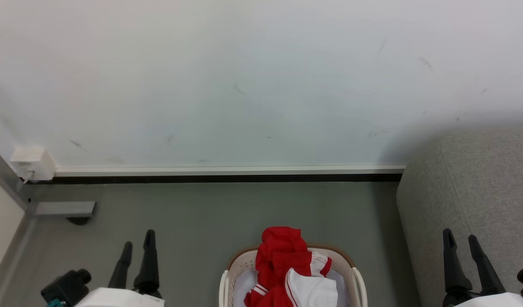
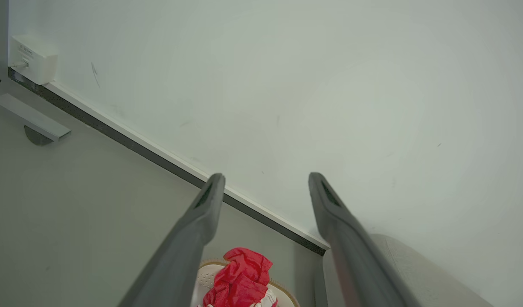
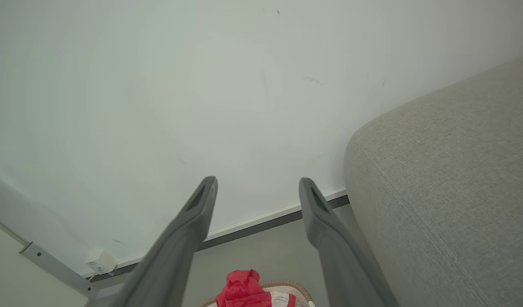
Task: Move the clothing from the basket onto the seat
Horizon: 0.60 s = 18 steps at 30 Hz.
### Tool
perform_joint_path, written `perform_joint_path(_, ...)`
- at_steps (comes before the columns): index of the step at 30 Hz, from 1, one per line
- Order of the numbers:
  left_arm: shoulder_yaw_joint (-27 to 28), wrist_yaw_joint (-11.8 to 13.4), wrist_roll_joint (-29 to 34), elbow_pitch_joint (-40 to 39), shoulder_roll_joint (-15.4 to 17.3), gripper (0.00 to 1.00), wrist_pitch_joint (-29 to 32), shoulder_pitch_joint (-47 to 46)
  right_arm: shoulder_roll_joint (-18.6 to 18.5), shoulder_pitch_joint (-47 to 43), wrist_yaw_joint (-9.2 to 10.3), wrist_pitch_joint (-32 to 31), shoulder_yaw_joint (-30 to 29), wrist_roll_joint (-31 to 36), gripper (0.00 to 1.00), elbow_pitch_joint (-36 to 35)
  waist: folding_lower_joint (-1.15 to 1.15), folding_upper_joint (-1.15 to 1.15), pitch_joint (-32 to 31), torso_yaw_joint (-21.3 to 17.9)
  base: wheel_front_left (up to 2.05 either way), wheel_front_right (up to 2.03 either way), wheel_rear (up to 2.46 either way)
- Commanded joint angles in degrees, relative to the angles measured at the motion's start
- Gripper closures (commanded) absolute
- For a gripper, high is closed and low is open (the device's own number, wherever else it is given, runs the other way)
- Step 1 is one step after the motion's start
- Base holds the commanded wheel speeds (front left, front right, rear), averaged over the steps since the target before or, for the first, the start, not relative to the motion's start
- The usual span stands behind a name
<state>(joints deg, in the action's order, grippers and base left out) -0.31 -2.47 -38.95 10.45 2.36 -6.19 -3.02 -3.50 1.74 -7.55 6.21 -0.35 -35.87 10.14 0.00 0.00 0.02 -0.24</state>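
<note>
Red and white clothing is heaped in the cream basket with a brown rim, on the floor at the bottom centre of the head view. The heap rises above the rim. The grey fabric seat stands to the right of the basket. My left gripper hangs open to the left of the basket, with nothing between its fingers. My right gripper is open and empty in front of the seat. The left wrist view shows the clothing and seat low between the fingers; the right wrist view shows the clothing and seat.
A white wall with a pale skirting board runs behind the grey floor. A small white box sits on the wall at the left, above a grey metal bracket. A pale panel edge stands at the far left.
</note>
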Motion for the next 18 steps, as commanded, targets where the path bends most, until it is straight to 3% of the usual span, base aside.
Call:
perform_joint_path(1,0.18,0.15,2.65,-0.74,0.55,0.0,-0.84,0.06,-0.53,-0.08,0.06,0.73,0.14,2.12,0.0,-0.16,0.0,0.0,-0.02,0.01,0.0,0.0,0.0)
perform_joint_path(18,-0.25,2.06,15.22,-1.29,1.68,0.0,-3.4,1.33,-0.91,-0.8,0.07,3.36,0.95,13.17,0.0,1.31,0.0,0.0,-0.27,0.16,0.0,0.0,0.0)
